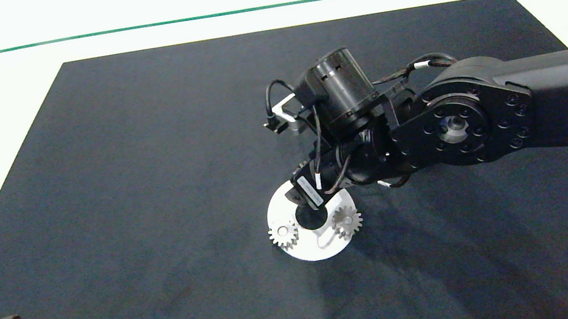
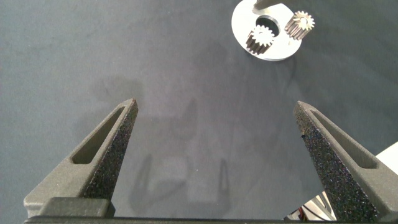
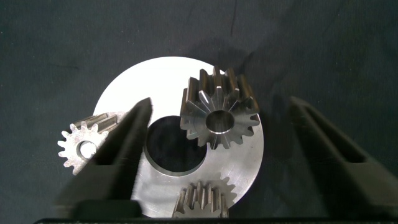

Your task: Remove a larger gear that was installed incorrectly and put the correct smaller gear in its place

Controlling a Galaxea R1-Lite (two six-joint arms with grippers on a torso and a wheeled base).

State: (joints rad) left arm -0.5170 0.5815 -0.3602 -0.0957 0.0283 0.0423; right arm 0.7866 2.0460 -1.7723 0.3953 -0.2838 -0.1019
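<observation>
The removal step is in hand: the right gripper, wide open and empty, is poised astride the larger gear on the round plate; closing on it is called for next; the left gripper, open and empty, is parked at the bench's near corner.

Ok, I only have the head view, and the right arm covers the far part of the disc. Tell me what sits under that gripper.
Observer: The larger gear sits on the white disc beside its centre hole, between the open fingers of the right gripper. Neither finger touches it.
Operator: Now report the left gripper. I see only fingertips at my corner.
Observer: The left gripper is open above the bare dark mat, holding nothing, apart from the disc.
</observation>
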